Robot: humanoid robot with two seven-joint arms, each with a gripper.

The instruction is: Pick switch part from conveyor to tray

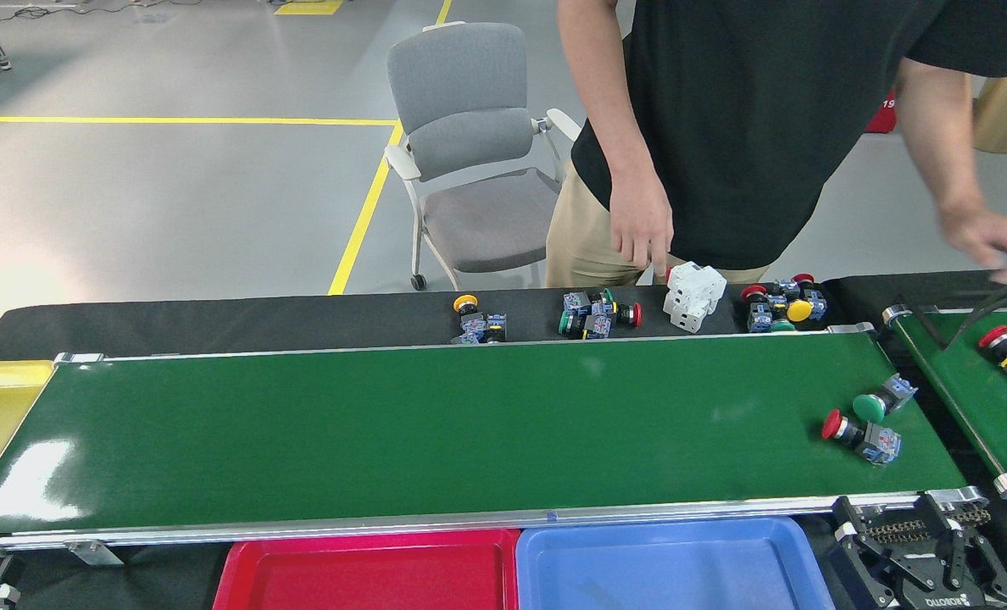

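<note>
Person's hand [642, 222] hangs above spare switches [597, 314].

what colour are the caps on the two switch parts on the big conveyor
One cap is red, the other green; both show clearly in the head view, at the conveyor's right end.

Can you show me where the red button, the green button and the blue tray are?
red switch part [832, 424], head view, on its red cap, on the conveyor.
green switch part [869, 408], head view, on its green cap.
blue tray [664, 572], head view, on its bare floor.
</note>
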